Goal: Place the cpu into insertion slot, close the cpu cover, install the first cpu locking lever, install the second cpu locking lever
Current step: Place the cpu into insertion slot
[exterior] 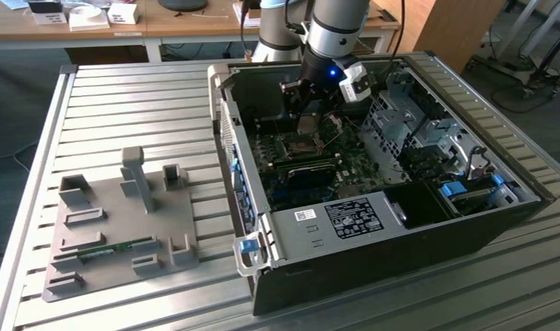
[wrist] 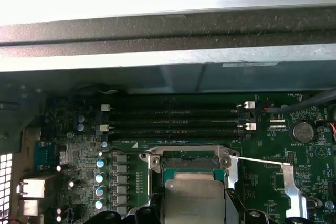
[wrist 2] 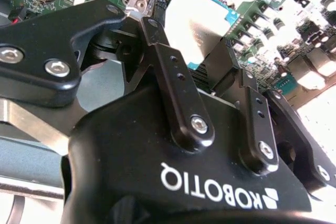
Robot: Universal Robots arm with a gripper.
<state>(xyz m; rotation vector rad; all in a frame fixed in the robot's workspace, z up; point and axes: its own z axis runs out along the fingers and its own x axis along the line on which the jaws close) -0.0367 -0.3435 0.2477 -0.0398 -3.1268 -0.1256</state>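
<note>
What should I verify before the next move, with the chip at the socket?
1. Chip gripped between the end effector's fingers: ok.
2. Socket open, upper part bare: ok.
3. Lever swung away from the socket: ok.
4. Chip seated flat in the socket: not yet.
5. Memory slots apart from the end effector: ok.
</note>
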